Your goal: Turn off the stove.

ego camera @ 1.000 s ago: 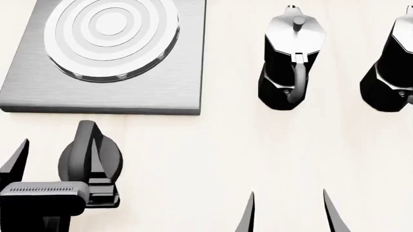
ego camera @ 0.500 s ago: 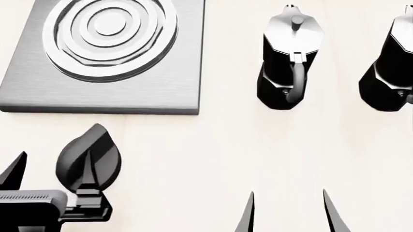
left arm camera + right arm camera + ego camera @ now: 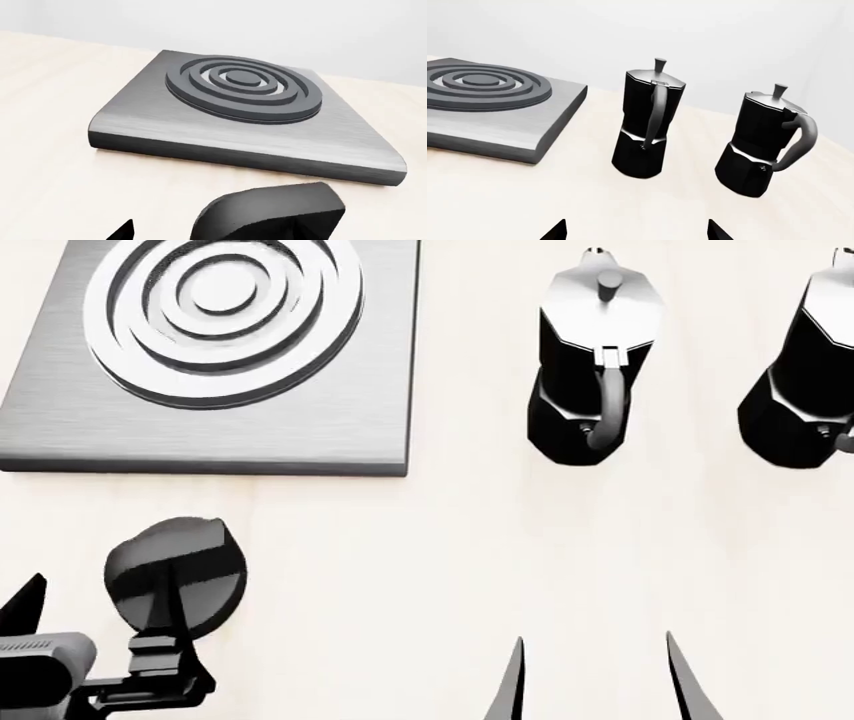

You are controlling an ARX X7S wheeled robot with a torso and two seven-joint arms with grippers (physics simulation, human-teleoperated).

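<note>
The stove (image 3: 307, 430) is a grey metal slab with a ringed burner (image 3: 220, 310) at the far left; it also shows in the left wrist view (image 3: 200, 135) and the right wrist view (image 3: 494, 125). Its black round knob (image 3: 187, 565) sits on the table in front of the slab and fills the near edge of the left wrist view (image 3: 267, 212). My left gripper (image 3: 96, 608) is open; one finger lies across the knob and the other stands clear to the left. Whether it touches the knob I cannot tell. My right gripper (image 3: 594, 680) is open and empty.
Two black-and-silver moka pots (image 3: 594, 360) (image 3: 801, 370) stand at the far right, also in the right wrist view (image 3: 644, 130) (image 3: 764, 145). The pale wooden table (image 3: 441, 560) runs bare between the knob and the right gripper.
The knob has gone from a narrow tilted shape to a rounder, flatter one. My left gripper has drawn back toward the near left edge. The right gripper has not moved.
</note>
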